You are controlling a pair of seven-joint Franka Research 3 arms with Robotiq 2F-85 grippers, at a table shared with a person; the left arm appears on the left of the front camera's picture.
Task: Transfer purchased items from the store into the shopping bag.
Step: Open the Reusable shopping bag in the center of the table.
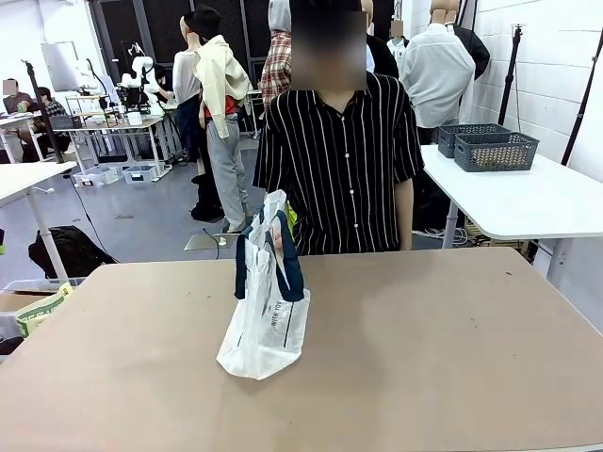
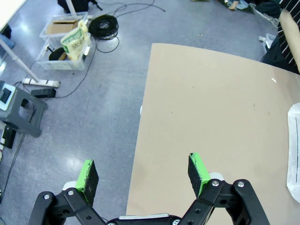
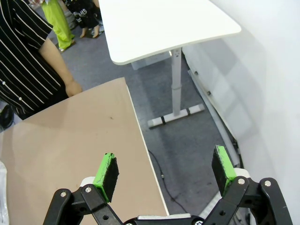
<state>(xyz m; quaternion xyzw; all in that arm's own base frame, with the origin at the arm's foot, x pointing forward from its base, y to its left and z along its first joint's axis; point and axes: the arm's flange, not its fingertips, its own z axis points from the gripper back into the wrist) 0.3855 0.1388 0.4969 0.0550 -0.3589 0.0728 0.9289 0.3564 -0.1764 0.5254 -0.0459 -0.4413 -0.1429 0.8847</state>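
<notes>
Front: facing across the table (image 1: 443,358) toward the person (image 1: 339,160); wrists: looking down over opposite table edges, sharing tabletop.

surface: tan table (image 1: 424,330), spans lower half of front frame | load: one shopping bag (image 1: 268,301), whitish translucent, navy handles, standing left of centre | contact: bag base on tabletop, well off every edge

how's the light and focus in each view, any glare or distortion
Front view: even soft light, shopping bag sharp, faint shadow on the table. Left wrist view: slight wide-angle bend in the table edge, sheen on the floor, left tool in focus. Right wrist view: white side table and wall nearly washed out, right tool sharp.
</notes>
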